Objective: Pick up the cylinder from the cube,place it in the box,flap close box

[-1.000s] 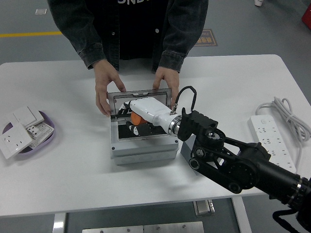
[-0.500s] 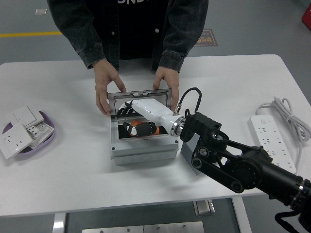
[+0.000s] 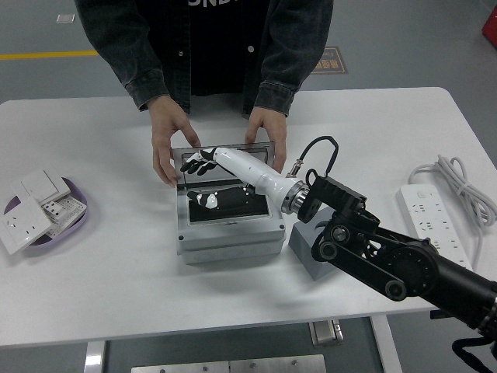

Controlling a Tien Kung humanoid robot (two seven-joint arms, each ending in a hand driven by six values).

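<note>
An open grey box stands mid-table, its lid held upright by a person's two hands. My right hand, white with black fingers, reaches over the box; its fingers are spread and empty at the lid's inner face, near its left end. Inside the box I see a dark floor. The orange cylinder does not show now; my forearm covers part of the inside. The grey cube sits just right of the box with nothing on it. My left arm is out of view.
A purple plate with white wall sockets sits at the left edge. A white power strip with its coiled cable lies at the right. The person stands close behind the box.
My right hand let the orange cylinder go into the box, then rose and moved back-left to the lid with spread fingers. The person's hands have stayed on the lid.
</note>
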